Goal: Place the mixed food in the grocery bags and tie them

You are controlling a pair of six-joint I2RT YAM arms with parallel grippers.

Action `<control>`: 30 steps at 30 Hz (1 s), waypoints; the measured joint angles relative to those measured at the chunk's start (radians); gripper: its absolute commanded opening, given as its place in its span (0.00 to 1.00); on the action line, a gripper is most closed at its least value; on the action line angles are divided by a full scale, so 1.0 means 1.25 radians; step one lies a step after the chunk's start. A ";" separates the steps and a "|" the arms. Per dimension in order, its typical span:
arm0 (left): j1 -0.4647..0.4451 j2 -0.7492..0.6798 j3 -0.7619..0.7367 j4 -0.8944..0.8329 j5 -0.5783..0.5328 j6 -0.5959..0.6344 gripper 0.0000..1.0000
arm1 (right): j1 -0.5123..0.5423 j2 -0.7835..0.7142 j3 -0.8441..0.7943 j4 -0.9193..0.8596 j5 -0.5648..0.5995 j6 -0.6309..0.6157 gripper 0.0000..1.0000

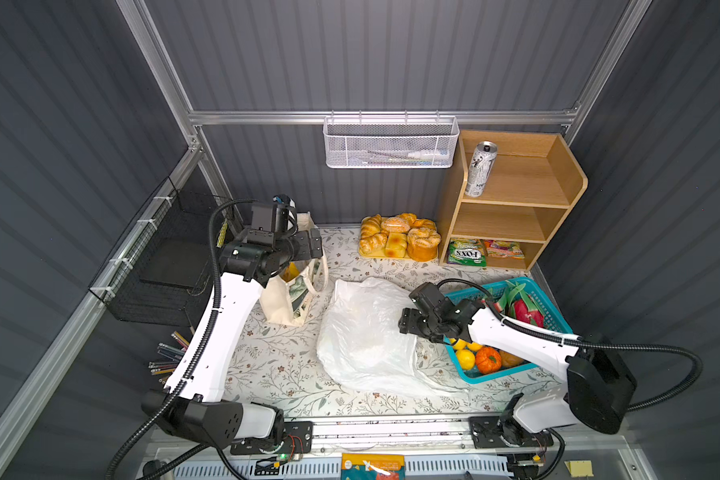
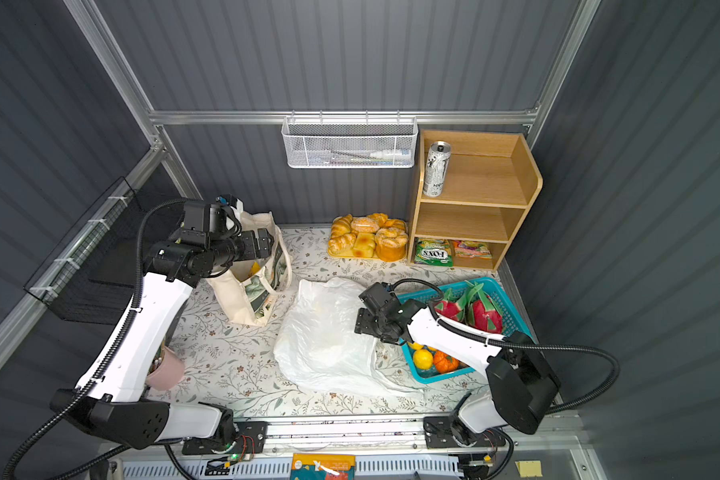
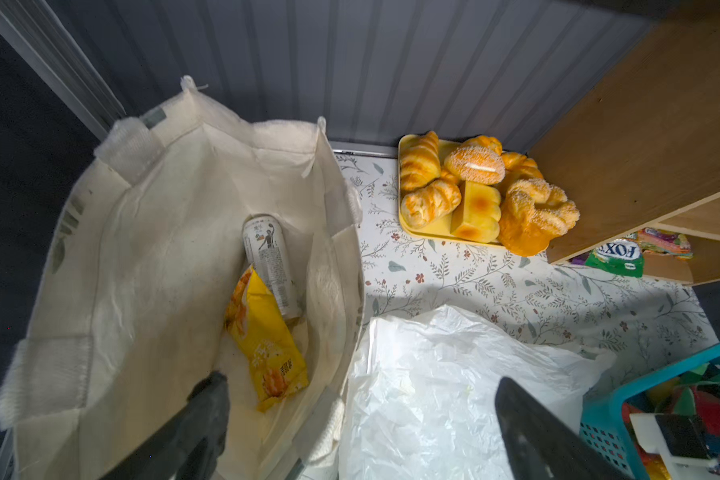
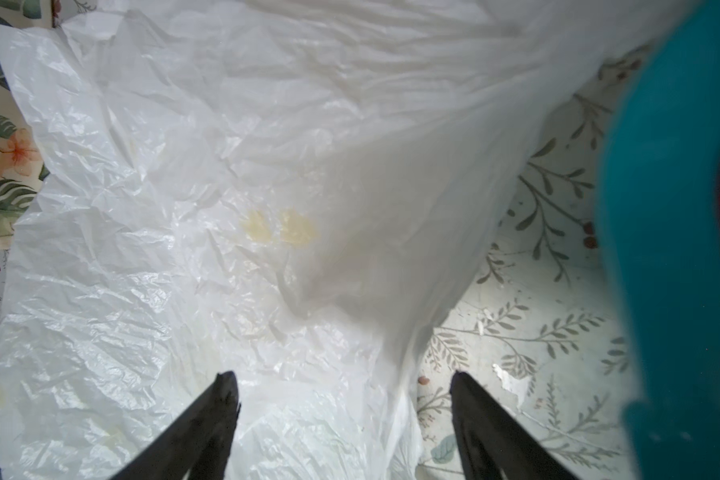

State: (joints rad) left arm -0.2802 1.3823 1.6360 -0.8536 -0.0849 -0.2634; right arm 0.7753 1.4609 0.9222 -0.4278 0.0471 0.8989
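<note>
Packing step in hand. Left gripper (image 1: 312, 245) hovering wide, empty, over cream canvas tote (image 3: 142, 249); drink can (image 3: 271, 266) and yellow snack packet (image 3: 267, 340) lying inside. Right gripper (image 4: 341, 386) hanging parted, empty, over flat plastic bag (image 1: 366, 332) on counter (image 1: 275, 374). Dragon fruits (image 2: 485, 313) waiting in turquoise basket (image 1: 485, 377) beside it. Next likely calling for opening bag mouth; basket rim crowding right arm (image 1: 512, 330), mid-counter offering room.

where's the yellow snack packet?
Left wrist view: the crinkly yellow snack packet lies inside the cream canvas tote, against a slim white can; tote stands rear left in both top views.
</note>
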 measured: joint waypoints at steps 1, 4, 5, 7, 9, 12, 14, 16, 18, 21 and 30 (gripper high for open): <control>0.000 0.001 -0.004 0.002 0.000 -0.001 1.00 | 0.002 0.006 -0.004 0.009 -0.005 0.006 0.79; -0.001 0.001 -0.009 0.009 0.000 -0.003 1.00 | 0.005 0.031 -0.011 0.046 -0.022 0.020 0.75; -0.001 0.001 -0.009 0.014 0.001 -0.003 1.00 | 0.006 0.041 -0.011 0.058 -0.031 0.023 0.73; -0.001 0.001 -0.009 0.022 0.003 -0.003 1.00 | 0.006 0.055 -0.011 0.079 -0.043 0.029 0.67; -0.002 0.000 -0.013 0.027 0.009 -0.003 1.00 | 0.005 0.065 -0.011 0.103 -0.060 0.031 0.51; -0.002 -0.005 -0.031 0.032 0.020 -0.003 1.00 | 0.005 0.070 -0.008 0.136 -0.080 0.022 0.22; -0.002 -0.010 -0.047 0.032 0.029 -0.003 1.00 | 0.002 0.074 0.004 0.149 -0.092 0.016 0.07; -0.002 -0.015 -0.063 0.033 0.037 -0.003 1.00 | -0.004 0.086 0.033 0.160 -0.107 0.007 0.00; -0.005 -0.020 -0.078 0.033 0.045 -0.006 1.00 | -0.015 0.103 0.075 0.168 -0.120 -0.009 0.00; -0.008 -0.026 -0.092 0.038 0.057 -0.010 1.00 | -0.043 0.117 0.131 0.176 -0.128 -0.022 0.00; -0.121 -0.061 -0.153 0.041 0.064 -0.018 1.00 | -0.169 0.195 0.299 0.198 -0.161 -0.036 0.00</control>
State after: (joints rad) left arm -0.4313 1.3060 1.4448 -0.8028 -0.0051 -0.2855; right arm 0.5636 1.7050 1.2964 -0.1802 -0.1547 0.8539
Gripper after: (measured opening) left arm 0.998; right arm 0.046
